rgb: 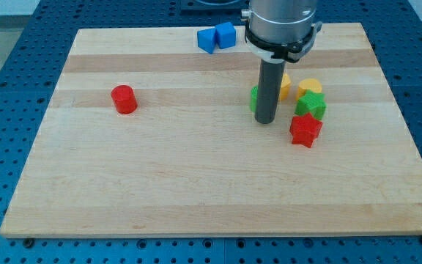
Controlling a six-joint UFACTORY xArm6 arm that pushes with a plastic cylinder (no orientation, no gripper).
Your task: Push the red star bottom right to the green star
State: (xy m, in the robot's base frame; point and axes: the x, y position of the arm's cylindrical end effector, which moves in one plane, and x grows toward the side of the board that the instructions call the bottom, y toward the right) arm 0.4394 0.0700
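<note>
The red star (pixel 305 130) lies right of the board's middle. The green star (pixel 311 105) sits just above it, touching or nearly touching it. My tip (pixel 265 121) rests on the board a short way to the left of the red star, at about its upper edge's height. The rod hides most of a green block (pixel 255 97) behind it.
A yellow block (pixel 310 87) sits above the green star, and another yellow block (pixel 284 84) shows beside the rod. A red cylinder (pixel 124 99) stands at the view's left. Two blue blocks (pixel 217 37) lie at the board's top edge.
</note>
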